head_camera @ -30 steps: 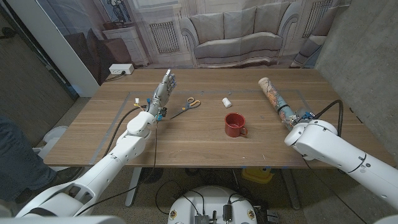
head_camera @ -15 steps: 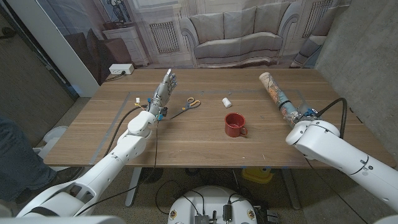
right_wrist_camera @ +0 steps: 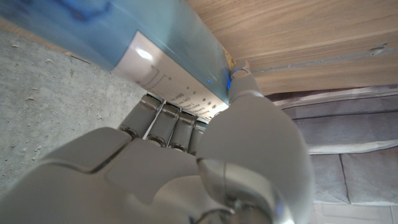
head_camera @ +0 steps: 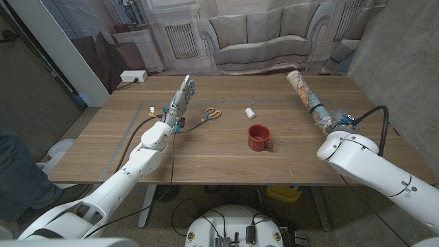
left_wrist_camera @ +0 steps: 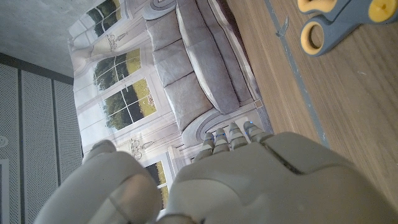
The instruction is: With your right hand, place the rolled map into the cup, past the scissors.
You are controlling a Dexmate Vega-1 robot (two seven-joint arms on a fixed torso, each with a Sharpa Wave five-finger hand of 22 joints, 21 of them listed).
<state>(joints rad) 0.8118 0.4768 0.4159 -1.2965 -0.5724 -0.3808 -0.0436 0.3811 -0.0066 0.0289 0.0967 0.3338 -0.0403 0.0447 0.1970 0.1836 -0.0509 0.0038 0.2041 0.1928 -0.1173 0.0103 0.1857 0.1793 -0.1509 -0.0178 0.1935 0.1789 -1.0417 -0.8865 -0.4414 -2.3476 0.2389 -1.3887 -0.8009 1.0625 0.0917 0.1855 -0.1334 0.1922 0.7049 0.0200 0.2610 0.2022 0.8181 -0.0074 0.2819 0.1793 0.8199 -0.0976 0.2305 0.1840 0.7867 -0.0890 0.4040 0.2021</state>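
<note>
Head view shows our right hand (head_camera: 332, 123) wrapped around the lower end of the rolled map (head_camera: 305, 95), well to the right of the red cup (head_camera: 258, 137); the tube slants up and away over the table (head_camera: 206, 158). Right wrist view confirms it: our fingers (right_wrist_camera: 165, 124) lie closed along the tube's glossy, blue-printed paper.

Our left hand (head_camera: 181, 101) stands beyond and left of the cup, fingers straight and close together, holding nothing. The scissors (head_camera: 207, 115), yellow-handled with dark blades, lie just beside that hand, between it and the cup. A small white cylinder (head_camera: 250, 112) sits just behind the cup.

We judge the step in hand to be the lift of the tube off the table. To place it well, we should swing the tube nearer upright, bring its free end over the cup's round mouth, then lower it straight. The map is long and light, the cup short, glazed and likely smooth, so a steep lean could tip it. Releasing only once the end touches bottom seems wise.
</note>
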